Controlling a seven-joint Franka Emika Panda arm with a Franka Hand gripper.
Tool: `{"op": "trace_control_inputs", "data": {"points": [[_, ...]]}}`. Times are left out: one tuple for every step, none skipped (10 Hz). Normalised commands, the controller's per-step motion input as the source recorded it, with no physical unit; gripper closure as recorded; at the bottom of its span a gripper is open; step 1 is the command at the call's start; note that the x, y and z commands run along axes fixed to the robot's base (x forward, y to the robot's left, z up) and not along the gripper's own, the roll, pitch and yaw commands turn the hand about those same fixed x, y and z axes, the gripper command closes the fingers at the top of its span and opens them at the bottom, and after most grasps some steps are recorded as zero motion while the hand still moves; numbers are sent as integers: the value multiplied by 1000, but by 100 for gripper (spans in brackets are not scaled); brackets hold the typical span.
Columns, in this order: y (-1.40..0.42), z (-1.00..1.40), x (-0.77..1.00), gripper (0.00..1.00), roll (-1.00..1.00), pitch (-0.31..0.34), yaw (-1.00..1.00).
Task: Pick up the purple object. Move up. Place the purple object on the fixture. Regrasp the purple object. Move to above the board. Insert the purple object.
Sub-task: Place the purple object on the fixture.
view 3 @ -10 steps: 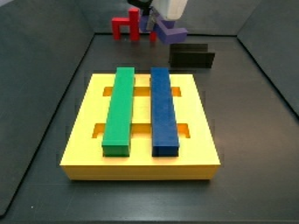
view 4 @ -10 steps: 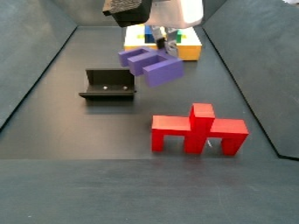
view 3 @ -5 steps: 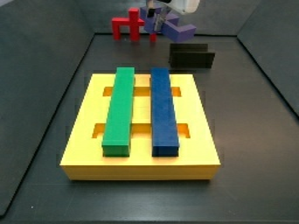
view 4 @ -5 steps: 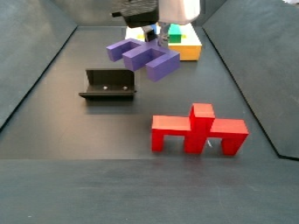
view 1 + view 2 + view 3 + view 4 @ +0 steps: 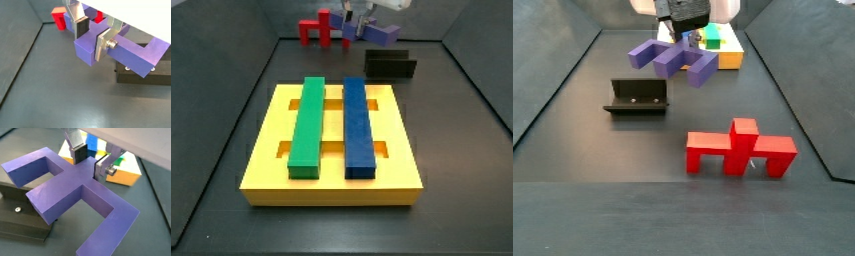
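Observation:
The purple object (image 5: 673, 60) hangs in the air, with my gripper (image 5: 684, 38) shut on its central stem. In both wrist views the silver fingers (image 5: 106, 43) (image 5: 79, 154) clamp the stem from two sides, and the crossbar and legs (image 5: 67, 185) spread out under them. The black fixture (image 5: 636, 97) stands on the floor just below and to the side of the purple object (image 5: 127, 54), partly hidden by it (image 5: 143, 76). In a side view the gripper (image 5: 372, 20) holds the purple object (image 5: 388, 33) above the fixture (image 5: 392, 66). The yellow board (image 5: 265, 150) carries a green bar (image 5: 306, 125) and a blue bar (image 5: 358, 125).
A red piece (image 5: 740, 150) of similar shape stands on the dark floor away from the board (image 5: 724, 58), also seen as a red piece (image 5: 322, 30) behind the fixture. Dark walls (image 5: 225, 70) bound the floor on both sides.
The gripper has risen with the purple object in it and has drifted sideways toward a spot over the fixture. Board, fixture and red piece have stayed put.

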Motion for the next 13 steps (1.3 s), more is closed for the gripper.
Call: {"op": "trace_control_inputs", "data": {"points": [[-169,0,226,100,-217,97,743],[-160,0,214,100,-223,97,746],[-106,0,269,100,-260,134,666],[0,0,83,100,-120,0,0],[0,0,0,100,-11,0,0],[177,0,266,100,-169,109,0],[191,-80,409,100,-634,271,246],[100,-23,366,100,-826,423,223],[3,0,331,100,-1000,449,217],[0,0,346,100,-1000,371,206],[0,0,386,100,-1000,311,203],[83,-71,526,100,-697,160,211],[43,-191,643,100,-266,157,317]]}}
